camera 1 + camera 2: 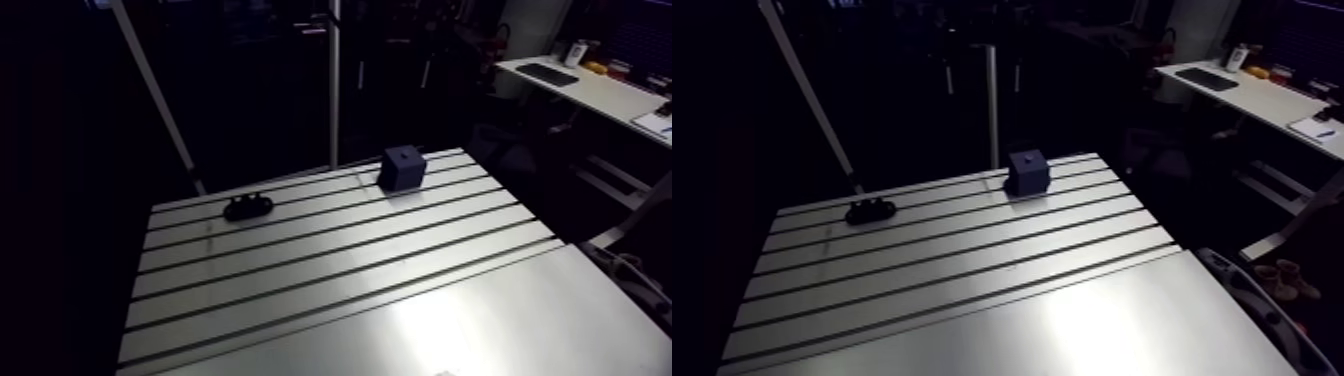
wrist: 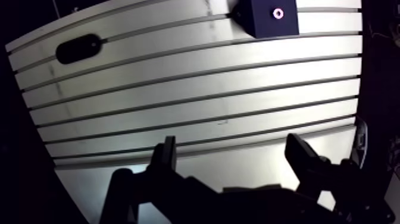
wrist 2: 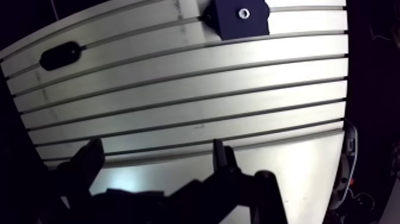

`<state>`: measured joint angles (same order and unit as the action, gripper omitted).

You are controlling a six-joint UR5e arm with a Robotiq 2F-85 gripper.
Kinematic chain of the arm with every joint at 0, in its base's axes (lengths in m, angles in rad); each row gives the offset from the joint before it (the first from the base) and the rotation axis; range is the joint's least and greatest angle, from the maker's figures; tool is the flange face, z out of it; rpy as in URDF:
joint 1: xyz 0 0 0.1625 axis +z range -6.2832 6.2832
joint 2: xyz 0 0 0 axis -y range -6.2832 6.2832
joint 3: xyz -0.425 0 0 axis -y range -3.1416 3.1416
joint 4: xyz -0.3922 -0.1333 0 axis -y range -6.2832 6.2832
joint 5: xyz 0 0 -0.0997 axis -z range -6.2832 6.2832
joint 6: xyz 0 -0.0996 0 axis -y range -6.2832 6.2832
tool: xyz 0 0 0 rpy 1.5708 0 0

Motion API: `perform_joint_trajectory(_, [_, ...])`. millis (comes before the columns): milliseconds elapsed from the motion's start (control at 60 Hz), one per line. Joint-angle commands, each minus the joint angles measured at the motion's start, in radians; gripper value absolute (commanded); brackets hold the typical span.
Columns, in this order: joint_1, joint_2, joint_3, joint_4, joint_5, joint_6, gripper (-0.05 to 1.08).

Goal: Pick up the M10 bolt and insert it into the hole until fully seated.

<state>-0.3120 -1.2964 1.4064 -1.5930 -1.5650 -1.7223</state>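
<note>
End effector (image 2: 232, 143) gapes empty; dark-blue cube (image 2: 261, 22) shows one round top hole (image 2: 277, 12).

You're looking at a slotted aluminium worktop (image 1: 470, 325). Dark grooves run across it, and a bright glare lies on the smooth near strip. Behind it, your room is mostly dark. A pale upright post (image 1: 334, 90) and a slanted pale bar (image 1: 150, 90) rise beyond the far edge. To the right in the arm view stands a lit white desk (image 1: 600, 95) carrying a dark keyboard (image 1: 547, 73).

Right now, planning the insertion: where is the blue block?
Arm view: blue block near the table's far edge, right of the black oblong piece.
</note>
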Motion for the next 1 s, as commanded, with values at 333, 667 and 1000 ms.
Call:
perform_joint_trajectory(333, [0.280,-0.196,0.113,0.020,-0.043,0.048,0.01])
perform_joint_trajectory(667, [0.315,-0.200,0.143,0.005,-0.054,0.103,0.01])
perform_joint_trajectory(1000, [0.314,-0.229,0.157,-0.047,-0.044,0.125,0.01])
